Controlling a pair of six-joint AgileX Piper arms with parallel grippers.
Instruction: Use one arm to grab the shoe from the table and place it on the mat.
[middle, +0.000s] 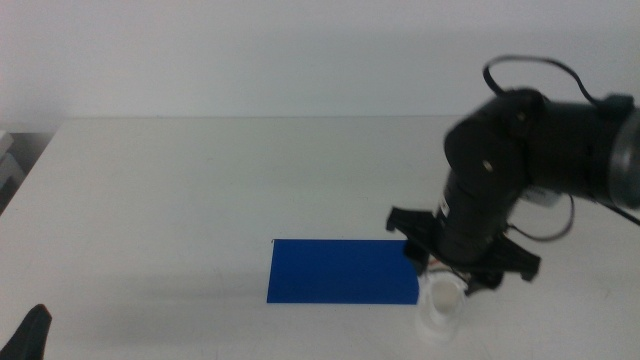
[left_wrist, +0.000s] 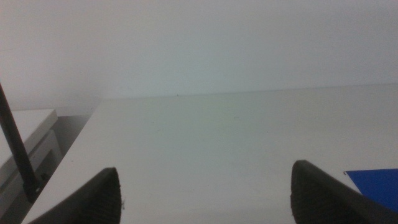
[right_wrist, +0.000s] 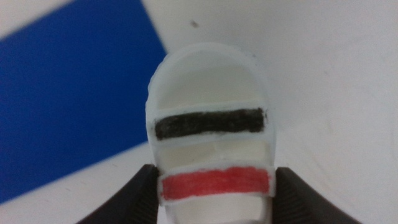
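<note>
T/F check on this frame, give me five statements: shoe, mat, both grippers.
1. The shoe lies fully on the mat. False: it is held in the right gripper, above the table.
2. The right gripper has a jaw on each side of the shoe. True.
3. The left gripper holds the shoe. False: it is open with nothing between its jaws.
4. The shoe has a black and a red strap. True.
5. The mat is green. False: blue.

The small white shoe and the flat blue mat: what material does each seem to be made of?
The small white shoe with one black and one red strap looks like moulded plastic or rubber: smooth, slightly translucent walls and a thin rim. The flat dark blue rectangular mat seems thin matte sheet, perhaps foam or paper: even colour, no gloss, no visible thickness. Neither can be told for sure.
</note>
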